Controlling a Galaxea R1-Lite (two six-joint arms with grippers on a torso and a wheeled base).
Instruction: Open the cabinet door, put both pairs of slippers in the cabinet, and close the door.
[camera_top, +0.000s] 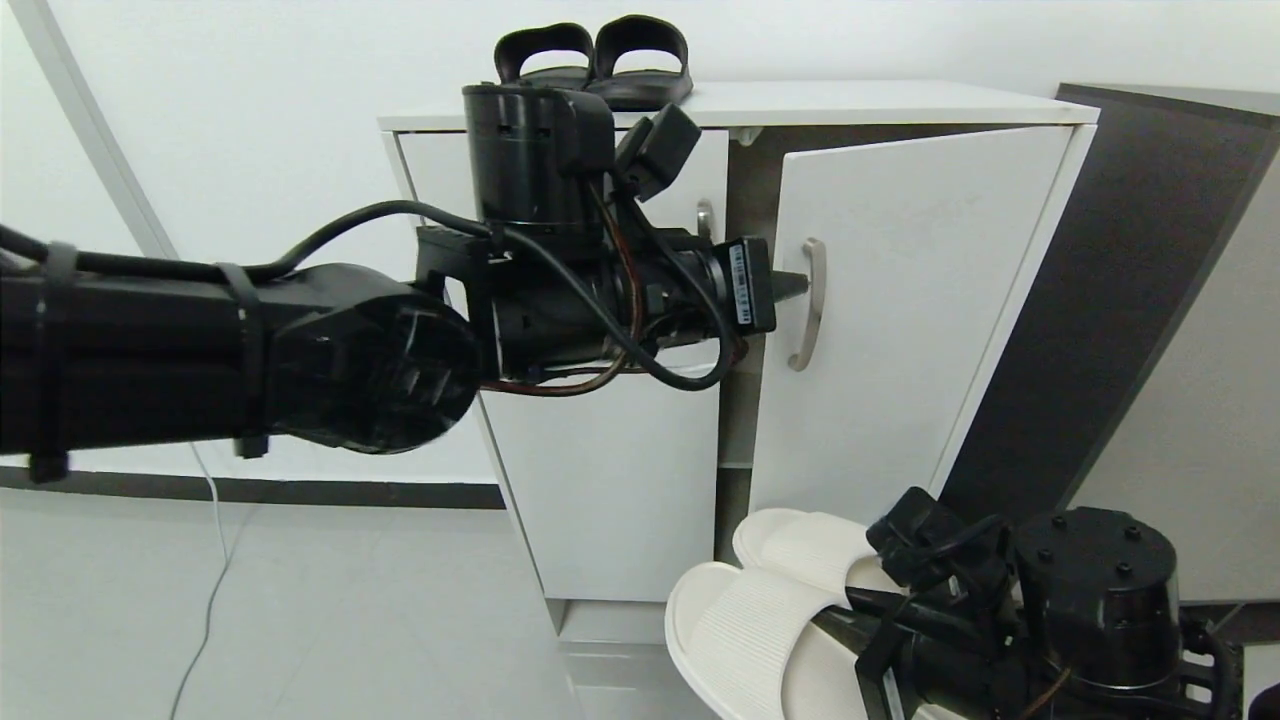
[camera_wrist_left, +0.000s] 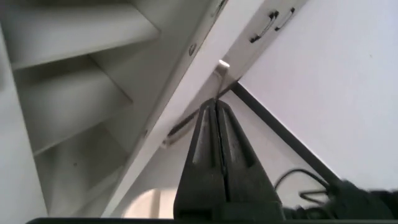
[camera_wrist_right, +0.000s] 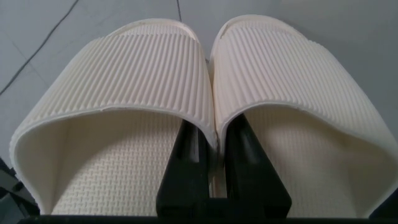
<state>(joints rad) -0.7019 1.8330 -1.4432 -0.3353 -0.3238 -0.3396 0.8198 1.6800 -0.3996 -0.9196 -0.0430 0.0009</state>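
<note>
At the front of the white cabinet (camera_top: 900, 105), the left tool (camera_top: 795, 285) sat with its fingers pressed together and nothing between them. Its tip was at the free edge of the right-hand door (camera_top: 920, 300), just beside the handle (camera_top: 808, 305). That door stood partly open, and the left wrist view showed shelves (camera_wrist_left: 68, 93) behind it. Low and to the right, the right tool (camera_wrist_right: 214, 134) gripped the pair of white slippers (camera_top: 760, 620) by their two touching inner walls, above the floor (camera_top: 300, 620). The black slippers (camera_top: 595, 60) lay on top of the cabinet.

The likeliest trouble was the closed tip sliding off the thin door edge as it pushed, which would leave the gap too narrow for the slippers. The white pair, pinched only at the inner walls, could also twist, catch on the door frame and drop.
</note>
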